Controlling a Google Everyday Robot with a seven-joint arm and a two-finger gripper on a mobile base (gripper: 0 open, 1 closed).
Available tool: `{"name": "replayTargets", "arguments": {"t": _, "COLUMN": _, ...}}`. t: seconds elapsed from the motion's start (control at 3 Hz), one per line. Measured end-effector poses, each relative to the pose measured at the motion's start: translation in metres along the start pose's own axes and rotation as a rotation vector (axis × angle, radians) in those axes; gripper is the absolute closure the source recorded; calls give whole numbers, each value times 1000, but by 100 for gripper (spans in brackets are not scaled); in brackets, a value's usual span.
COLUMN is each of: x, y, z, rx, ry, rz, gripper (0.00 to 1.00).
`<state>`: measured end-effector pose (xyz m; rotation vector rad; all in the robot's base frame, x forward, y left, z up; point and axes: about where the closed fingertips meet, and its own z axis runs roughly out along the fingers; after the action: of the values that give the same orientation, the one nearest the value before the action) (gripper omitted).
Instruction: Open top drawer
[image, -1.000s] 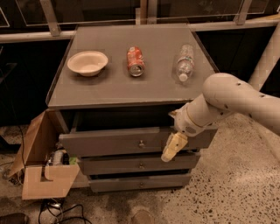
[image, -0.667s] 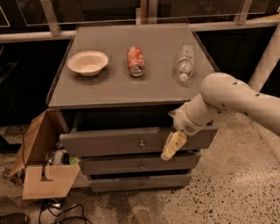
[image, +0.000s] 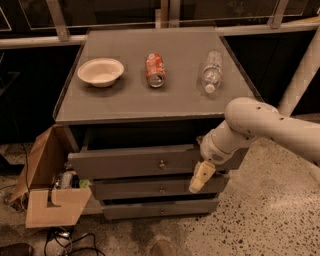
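The top drawer (image: 125, 163) is the widest grey drawer of three, with a small brass knob (image: 161, 164) at its centre. It stands pulled out a little from under the cabinet top, its front proud of the two drawers below. My gripper (image: 199, 179) hangs from the white arm in front of the right part of the drawers, right of and slightly below the knob, its pale fingers (image: 202, 174) pointing down-left. It holds nothing that I can see.
On the cabinet top (image: 125, 105) lie a white bowl (image: 100, 71), a red can (image: 155, 70) and a clear bottle (image: 212, 71). An open cardboard box (image: 50, 185) stands on the floor at the left. A speckled floor lies at the right.
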<state>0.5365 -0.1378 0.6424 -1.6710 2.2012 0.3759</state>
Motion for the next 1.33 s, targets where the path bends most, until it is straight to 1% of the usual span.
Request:
{"name": "replayTargets", "arguments": {"t": 0.33, "x": 9, "y": 3, "z": 5, "rx": -12, "ry": 8, "rz": 8, "gripper": 0}}
{"name": "replayTargets", "arguments": {"t": 0.67, "x": 7, "y": 4, "z": 4, "rx": -12, "ry": 8, "rz": 8, "gripper": 0}}
{"name": "replayTargets", "arguments": {"t": 1.0, "x": 5, "y": 13, "z": -1, "rx": -27, "ry": 3, "rz": 0, "gripper": 0}}
{"name": "replayTargets", "arguments": {"t": 1.33, "x": 2, "y": 31, "z": -11, "rx": -53, "ry": -8, "rz": -16, "gripper": 0}}
